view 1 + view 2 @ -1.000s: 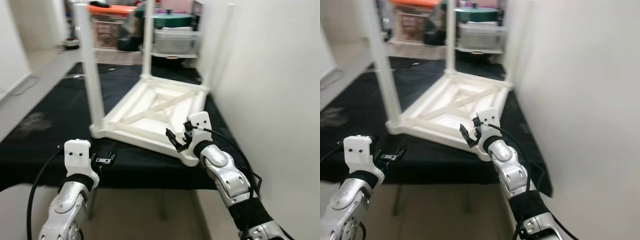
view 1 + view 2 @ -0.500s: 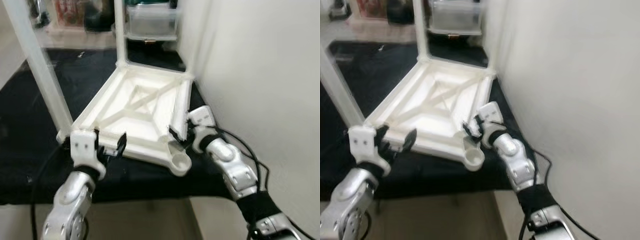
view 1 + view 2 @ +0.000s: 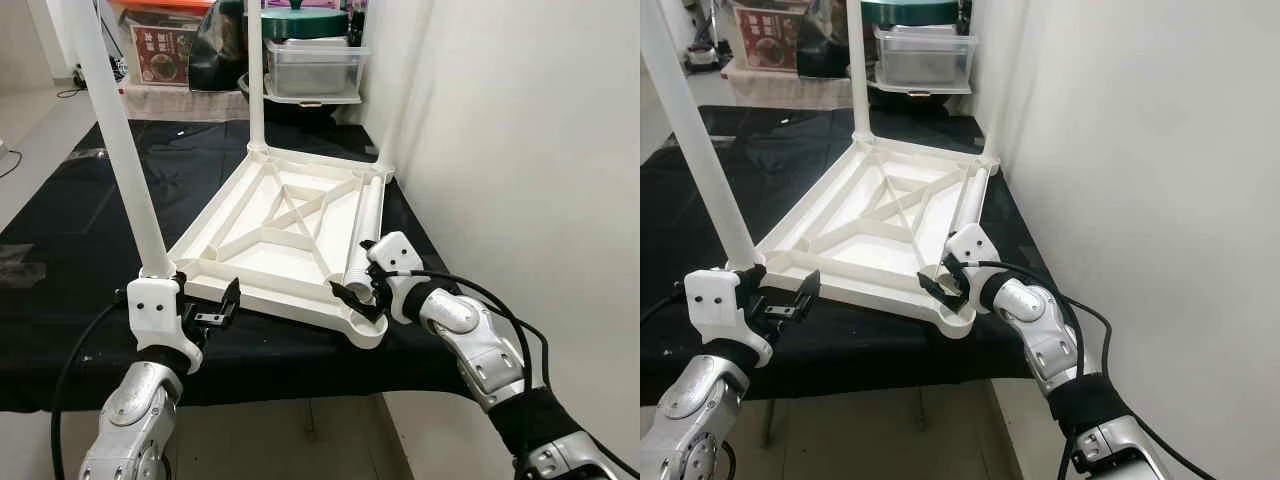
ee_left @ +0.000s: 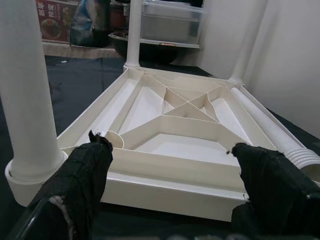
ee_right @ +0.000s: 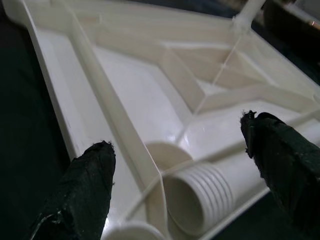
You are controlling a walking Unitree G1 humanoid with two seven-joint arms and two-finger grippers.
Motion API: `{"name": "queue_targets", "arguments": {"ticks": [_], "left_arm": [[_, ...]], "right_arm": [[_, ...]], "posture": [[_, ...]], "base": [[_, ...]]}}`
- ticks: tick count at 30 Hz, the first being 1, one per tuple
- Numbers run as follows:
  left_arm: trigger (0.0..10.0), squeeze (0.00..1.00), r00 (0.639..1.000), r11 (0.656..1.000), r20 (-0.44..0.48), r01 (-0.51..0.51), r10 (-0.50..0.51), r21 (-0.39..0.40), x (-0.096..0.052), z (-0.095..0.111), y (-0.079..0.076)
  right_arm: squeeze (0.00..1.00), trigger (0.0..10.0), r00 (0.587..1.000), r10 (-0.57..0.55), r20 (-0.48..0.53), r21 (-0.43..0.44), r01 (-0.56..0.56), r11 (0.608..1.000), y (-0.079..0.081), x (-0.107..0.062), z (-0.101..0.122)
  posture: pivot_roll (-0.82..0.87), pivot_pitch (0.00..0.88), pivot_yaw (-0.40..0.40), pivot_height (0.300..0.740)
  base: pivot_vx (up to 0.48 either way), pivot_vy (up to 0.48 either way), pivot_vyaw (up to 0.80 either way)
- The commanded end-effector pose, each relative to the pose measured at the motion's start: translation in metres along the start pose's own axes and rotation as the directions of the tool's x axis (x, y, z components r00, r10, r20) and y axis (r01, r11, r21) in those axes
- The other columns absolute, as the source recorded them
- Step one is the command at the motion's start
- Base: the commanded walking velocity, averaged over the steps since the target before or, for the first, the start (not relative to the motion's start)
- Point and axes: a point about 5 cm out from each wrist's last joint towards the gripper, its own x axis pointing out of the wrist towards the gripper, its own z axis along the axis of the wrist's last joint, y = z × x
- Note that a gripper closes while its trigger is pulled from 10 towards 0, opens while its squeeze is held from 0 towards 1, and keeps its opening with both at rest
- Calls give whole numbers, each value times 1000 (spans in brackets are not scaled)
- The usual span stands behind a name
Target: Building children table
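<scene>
A white children's table top (image 3: 290, 235) lies upside down on a black-covered bench (image 3: 70, 230). Three white legs stand in its corners: near left (image 3: 115, 130), far left (image 3: 255, 80) and far right (image 4: 250, 45). A loose fourth leg (image 3: 365, 225) lies along the right rim, its threaded end (image 5: 200, 200) beside the bare near-right socket (image 3: 365, 328). My right gripper (image 3: 352, 292) is open, its fingers (image 5: 80, 190) either side of that threaded end without touching it. At the top's near edge, close to the near-left leg, my left gripper (image 3: 215, 305) is open and holds nothing.
A white wall (image 3: 520, 150) runs close along the right side of the bench. Plastic storage boxes (image 3: 315, 68) and a dark bag (image 3: 215, 60) stand behind the far edge. The bench's front edge lies just below both grippers. A black cable (image 3: 500, 310) loops off my right forearm.
The camera has shifted and steadied. My left gripper shifted only slightly, staying near the table top's near rim. My right gripper came down beside the lying leg's threaded end.
</scene>
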Motion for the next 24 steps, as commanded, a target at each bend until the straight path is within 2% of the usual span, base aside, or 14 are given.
{"name": "queue_targets", "arguments": {"ticks": [1,3,6,9,24], "left_arm": [[10000,0,1000,1000,-2,8,-8,-12,1,-2,-2],[10000,0,1000,1000,-1,9,-9,-11,1,-2,-2],[10000,0,1000,1000,-1,9,-9,-11,2,-2,-2],[10000,0,1000,1000,0,6,-6,-7,2,-2,-2],[10000,0,1000,1000,1,13,-13,-10,3,-4,-3]], "right_arm": [[0,10000,999,23,-38,-58,-25,998,-1,1,-5],[0,10000,992,6,-124,-119,-21,993,-7,7,-13],[0,10000,990,-6,-144,-126,-12,992,-9,10,-14],[0,10000,979,-35,-202,-182,-2,983,-17,16,-17],[0,10000,960,-46,-278,-270,-32,962,-40,12,-24]], "posture": [[67,0,-100,740],[75,0,-104,740],[75,0,-104,740],[85,0,-111,740],[77,0,-109,740]], "base": [[0,0,0],[0,0,0],[0,0,0],[0,0,0],[0,0,0]]}}
